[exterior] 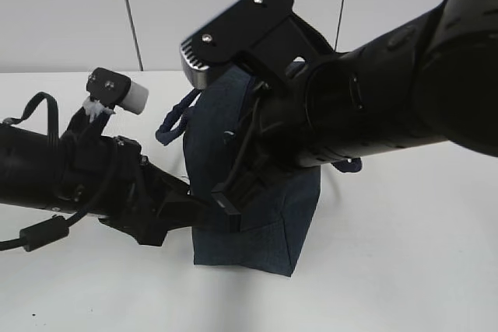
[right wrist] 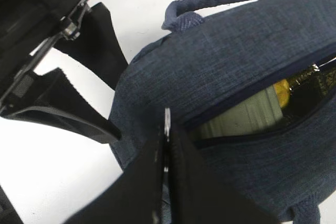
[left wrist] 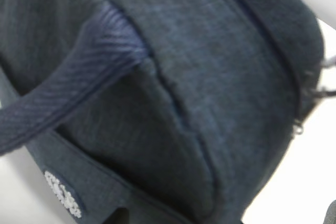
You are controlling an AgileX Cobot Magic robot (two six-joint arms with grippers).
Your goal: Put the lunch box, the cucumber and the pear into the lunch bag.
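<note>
Right arm fills the near exterior view, its right claw (right wrist: pixel 167 145) clenched, fingers pressed flat together on what looks like the metal zip pull at the near end of the zip opening; pull itself barely visible, so not certain. Just beyond the claw, the lunch bag (exterior: pixel 257 223) stands upright on the white tabletop (exterior: pixel 405 270), zip partly open. Through the slit the wrist view shows the pale green ribbed lid of the lunch box (right wrist: pixel 247 114) and a yellow bit of the pear (right wrist: pixel 283 94) behind it, both inside. Cucumber not identifiable; a dark shape at the far end of the slit can't be called.

Slit's long axis runs away from the right claw toward the bag's far end, so any zip travel goes along that line. Left claw (exterior: pixel 204 211) sits against the bag's left side low down, part open around the fabric; grasp or mere brace unclear. Tabletop around the bag is free, room to the right and front.
</note>
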